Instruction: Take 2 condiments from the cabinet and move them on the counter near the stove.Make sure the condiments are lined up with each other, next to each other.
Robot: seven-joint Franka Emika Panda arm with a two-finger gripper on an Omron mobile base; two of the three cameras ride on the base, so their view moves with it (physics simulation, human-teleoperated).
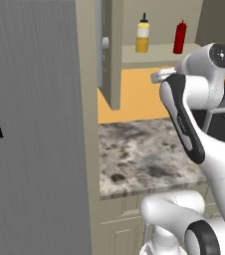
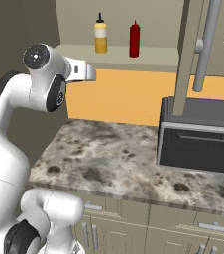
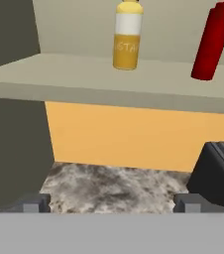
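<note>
Yellow bottle [image 3: 127,37], pale-banded, lettered "STA", stands above my pincer [image 3: 112,202] on the cabinet shelf [image 3: 59,74]; glossy red bottle [image 3: 212,42] upper right. Fingers apart, empty; mottled stone counter [image 3: 114,188] ahead.

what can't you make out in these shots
- Yellow bottle: black cap cut off by the hand view's top edge; its label lettering is only partly in view.
- Red bottle: nozzle tip cut off by the same edge.
- Pincer: hand view shows the tips standing wide apart, but the left base view hides the fingers behind the arm's own wrist.
- Black appliance: right side cut off by the right base view's edge.
- Cabinet: upper shelves cut off by the top edge.
</note>
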